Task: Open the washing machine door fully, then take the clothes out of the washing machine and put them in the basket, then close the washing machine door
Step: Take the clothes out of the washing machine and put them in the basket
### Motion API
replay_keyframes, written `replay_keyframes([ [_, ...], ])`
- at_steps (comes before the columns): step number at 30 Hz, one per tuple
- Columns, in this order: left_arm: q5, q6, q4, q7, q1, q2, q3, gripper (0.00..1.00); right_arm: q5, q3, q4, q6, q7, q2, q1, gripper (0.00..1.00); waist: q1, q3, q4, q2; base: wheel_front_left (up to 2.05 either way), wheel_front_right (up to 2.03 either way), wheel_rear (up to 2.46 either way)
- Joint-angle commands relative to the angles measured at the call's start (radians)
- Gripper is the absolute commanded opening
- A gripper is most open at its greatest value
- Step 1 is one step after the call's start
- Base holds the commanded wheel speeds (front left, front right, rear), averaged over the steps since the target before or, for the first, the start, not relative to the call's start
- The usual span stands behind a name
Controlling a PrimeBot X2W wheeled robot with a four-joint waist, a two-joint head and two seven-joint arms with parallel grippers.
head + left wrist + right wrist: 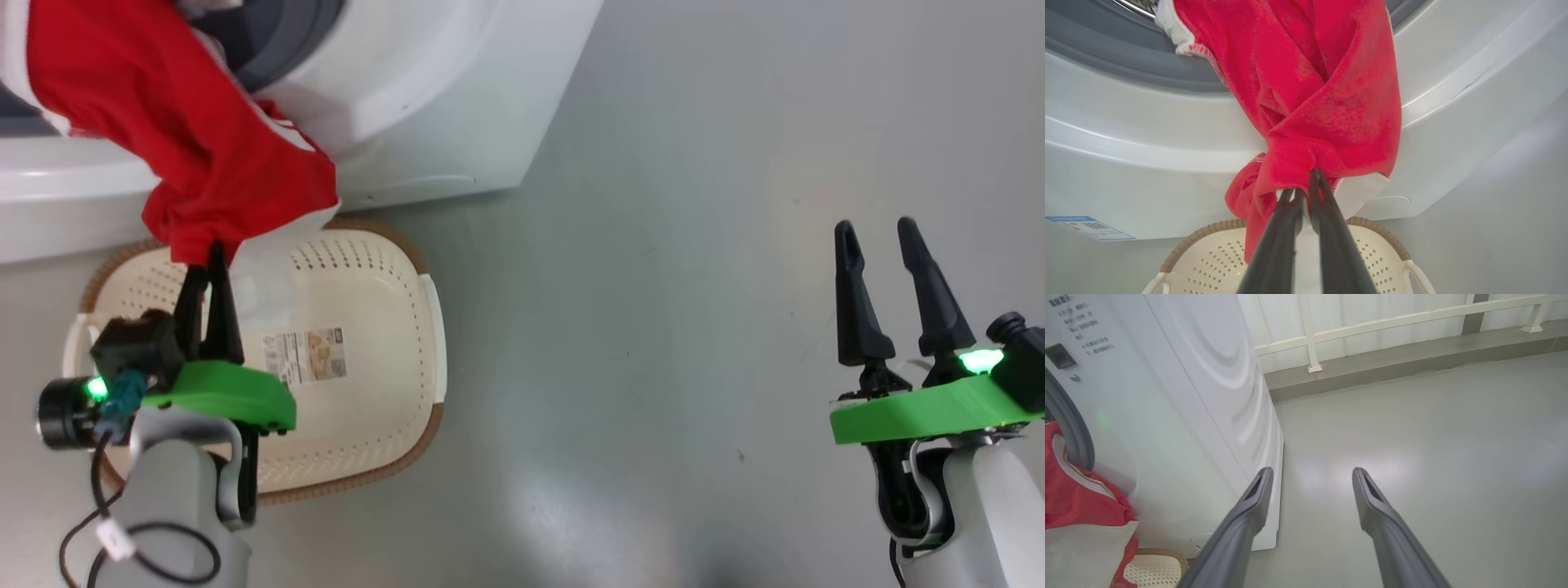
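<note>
A smooth grey floor [694, 245] runs past the washing machine [457, 98], and in the right wrist view a pale railing [1310, 335] stands along the far wall. The machine is cut off at the top and left edges of the head view, so only a slice of its grey gasket [1126, 73] and a sliver of steel drum show. The printed lines on its front [1081, 326] and the blue sticker low on its panel [1086, 228] are too small to read.

The clothes [204, 139] spill out of the opening and hang down the white front. Their upper part runs out of frame, so how much fabric is inside the drum cannot be told. The lower bunch hangs over the far rim of the basket [367, 278], which sits on the floor right against the machine.

The left fingers [219, 302] are clenched on that lower bunch, their tips buried in a red fold. The left arm and the cloth cover part of the basket, and the paper label [306, 355] on its bottom is legible only as a blur.

The right fingers [853, 302] are spread wide and hold nothing, well apart from the machine over bare floor.
</note>
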Motion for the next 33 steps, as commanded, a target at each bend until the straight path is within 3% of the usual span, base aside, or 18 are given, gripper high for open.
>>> replay_keyframes([
  [1,0.012,-0.009,0.024,-0.005,-0.022,0.012,0.03,0.12,0.003,0.02,-0.026,0.007,-0.006,-0.006,-0.012,1.0,0.0,0.041,-0.007,-0.0001,0.0,0.0,0.0],
  [9,0.038,-0.023,0.228,-0.005,-0.155,0.016,0.024,0.16,0.006,0.02,-0.036,0.007,-0.006,-0.004,-0.046,1.0,0.0,0.106,-0.01,-0.0001,0.0,0.0,0.0],
  [13,0.043,-0.019,0.297,-0.005,-0.211,0.019,0.026,0.32,0.006,0.023,-0.039,0.007,-0.006,-0.002,-0.057,1.0,0.0,0.126,-0.012,-0.0001,0.0,0.0,0.0],
  [14,0.044,-0.019,0.308,-0.005,-0.223,0.021,0.027,0.45,0.006,0.023,-0.04,0.007,-0.006,-0.002,-0.059,1.0,0.0,0.129,-0.013,-0.0001,0.0,0.0,0.0],
  [15,0.044,-0.019,0.317,-0.005,-0.234,0.021,0.028,0.79,0.007,0.024,-0.04,0.007,-0.006,-0.002,-0.061,1.0,0.0,0.131,-0.013,-0.0001,0.0,0.0,0.0],
  [16,0.044,-0.018,0.324,-0.005,-0.242,0.021,0.029,1.0,0.007,0.024,-0.039,0.007,-0.006,-0.002,-0.063,1.0,0.0,0.132,-0.014,-0.0001,0.0,0.0,0.0],
  [26,0.038,-0.022,0.333,-0.005,-0.254,0.023,0.045,1.0,0.005,0.024,-0.032,0.007,-0.006,0.0,-0.062,1.0,0.0,0.119,-0.011,-0.0001,0.0,0.0,0.0],
  [33,0.022,-0.031,0.263,-0.005,-0.2,0.017,0.055,1.0,-0.002,0.026,-0.027,0.007,-0.006,-0.004,-0.051,1.0,0.0,0.081,0.007,-0.0001,0.0,0.0,0.0],
])
